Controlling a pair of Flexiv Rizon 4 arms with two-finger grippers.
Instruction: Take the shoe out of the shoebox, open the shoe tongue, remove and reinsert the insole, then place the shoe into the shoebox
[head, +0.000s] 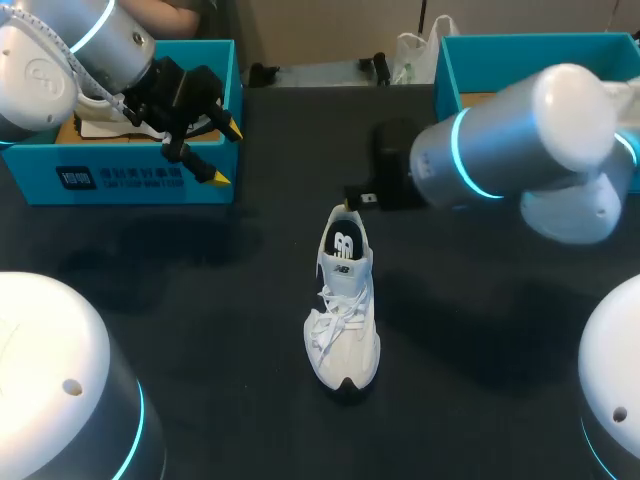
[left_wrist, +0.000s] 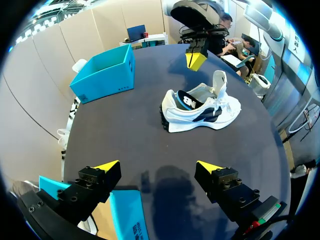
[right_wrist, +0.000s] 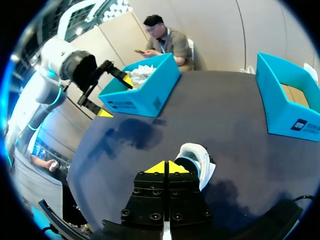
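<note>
A white sneaker (head: 343, 310) with a dark insole stands upright mid-table, toe toward the near edge, tongue raised. The left wrist view shows the sneaker (left_wrist: 200, 107) side-on, well ahead of my left gripper (left_wrist: 159, 166), which is open and empty. In the head view that left gripper (head: 225, 153) hangs at the front corner of the left blue shoebox (head: 120, 180). My right gripper (head: 358, 197) hovers just behind the heel. Its yellow tips are pressed together in the right wrist view, so my right gripper (right_wrist: 165, 167) is shut on nothing, with the sneaker (right_wrist: 197, 157) just beyond.
White paper lies in the left shoebox (right_wrist: 142, 92). A second blue shoebox (head: 530, 60) stands at the back right, open, partly hidden by my right arm. Dark bare tabletop (head: 200, 300) surrounds the sneaker.
</note>
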